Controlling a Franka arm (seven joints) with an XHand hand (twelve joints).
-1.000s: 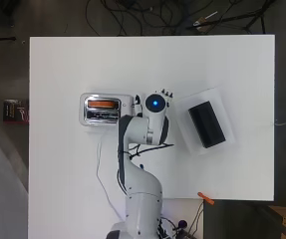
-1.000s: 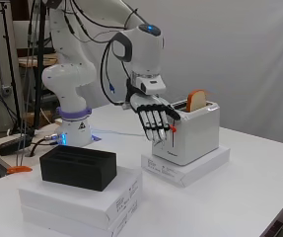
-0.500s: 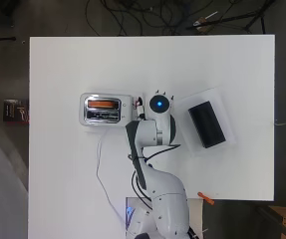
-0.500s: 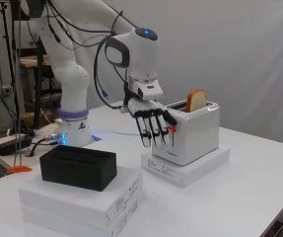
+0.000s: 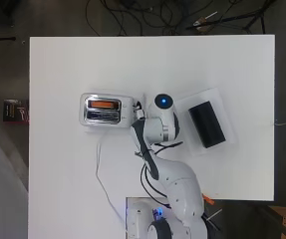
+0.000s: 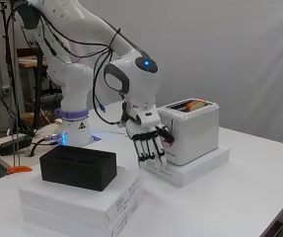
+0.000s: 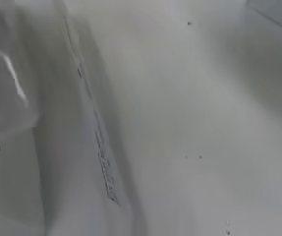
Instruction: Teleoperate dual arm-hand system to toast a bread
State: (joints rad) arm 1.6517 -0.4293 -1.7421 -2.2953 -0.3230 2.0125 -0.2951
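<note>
Bread (image 6: 195, 104), sunk low in 1 slot of the toaster (image 6: 193, 129), which stands on a flat white box (image 6: 193, 169) near the desk's (image 5: 63, 74) middle. Hand (image 6: 148, 140) at the toaster's end face, fingers (image 6: 151, 150) extended downward, gripping nothing. Black box (image 5: 207, 123) on white boxes alongside.

From above I see the toaster (image 5: 105, 110) left of centre on the white bench (image 5: 72, 64), a slice of bread (image 5: 102, 104) sunk in its upper slot. My arm (image 5: 160, 149) reaches up from the bottom edge to the toaster's right end. A black box (image 5: 207, 123) sits on a white box (image 5: 222, 102) at right.
</note>
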